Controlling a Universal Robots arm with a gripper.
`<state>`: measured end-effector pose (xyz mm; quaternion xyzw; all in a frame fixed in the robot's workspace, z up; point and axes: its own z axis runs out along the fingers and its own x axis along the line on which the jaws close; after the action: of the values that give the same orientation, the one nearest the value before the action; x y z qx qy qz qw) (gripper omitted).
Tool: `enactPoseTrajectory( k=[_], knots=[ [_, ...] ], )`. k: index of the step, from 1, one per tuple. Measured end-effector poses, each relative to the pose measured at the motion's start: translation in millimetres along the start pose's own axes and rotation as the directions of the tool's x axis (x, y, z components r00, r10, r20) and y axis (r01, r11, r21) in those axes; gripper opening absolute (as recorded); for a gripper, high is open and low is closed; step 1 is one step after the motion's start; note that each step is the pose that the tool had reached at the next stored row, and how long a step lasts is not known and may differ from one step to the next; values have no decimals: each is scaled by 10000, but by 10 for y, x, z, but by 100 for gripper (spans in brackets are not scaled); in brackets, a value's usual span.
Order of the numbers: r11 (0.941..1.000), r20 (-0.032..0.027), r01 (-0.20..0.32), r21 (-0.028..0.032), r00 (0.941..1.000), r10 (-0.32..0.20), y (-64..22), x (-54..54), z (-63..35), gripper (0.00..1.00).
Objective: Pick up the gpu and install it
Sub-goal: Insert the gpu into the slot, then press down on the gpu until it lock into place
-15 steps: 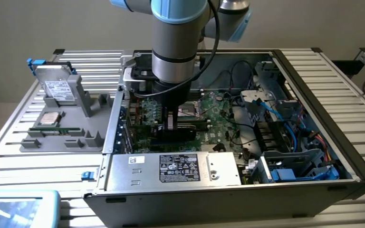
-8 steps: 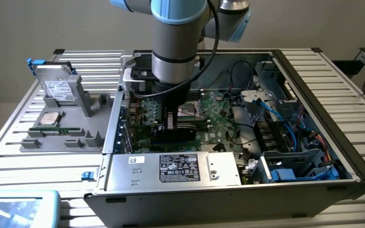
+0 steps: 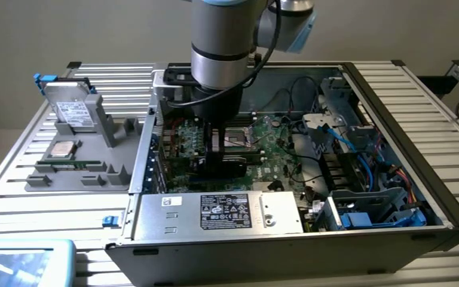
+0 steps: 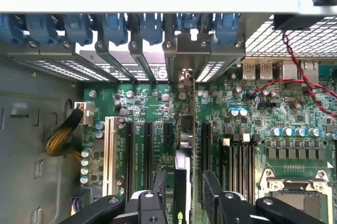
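**Q.** Where is the gpu [image 4: 182, 179], and what is the state of the jaws?

**A.** The gpu stands on edge on the motherboard [image 4: 142, 103], inside the computer case [image 3: 421, 179]. It runs from between the jaws back to the bracket row at the rear wall. The jaws are part open, one on each side of the card. A gap shows on both sides, so nothing is held.

**Q.** How far along is the task?

**A.** By judgement, near its end. The card is upright in line with the expansion slots and appears seated, and the grip is off it. The pictures do not show whether it is pressed fully home or latched at the bracket. The arm [image 3: 222, 42] hangs low over the card.

**Q.** How many are there of each thing?

**A.** There is one gpu, one arm and one case. Inside the case are one motherboard, one white slot [image 4: 109, 155] beside several black ones, and one processor socket [image 4: 295, 192]. One labelled power supply [image 3: 222, 212] sits at the near edge of the case. On the surface [image 3: 22, 197], at the exterior view's left of the case, lies one grey tray [image 3: 94, 179]. It holds one silver hard drive [image 3: 74, 110] standing upright, one square processor chip [image 3: 64, 148] and one narrow memory stick [image 3: 62, 160].
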<state>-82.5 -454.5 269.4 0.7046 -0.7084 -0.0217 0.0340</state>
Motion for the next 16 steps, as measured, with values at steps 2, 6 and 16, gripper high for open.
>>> enactPoseTrajectory(
  k=[2,6,16],
  knots=[
    [10000,-1,0,0,10000,0,-2,2,-92,42],
    [10000,1,-1,0,10000,1,1,3,-171,42],
    [10000,-3,-1,0,10000,1,1,3,-172,42]
  ],
)
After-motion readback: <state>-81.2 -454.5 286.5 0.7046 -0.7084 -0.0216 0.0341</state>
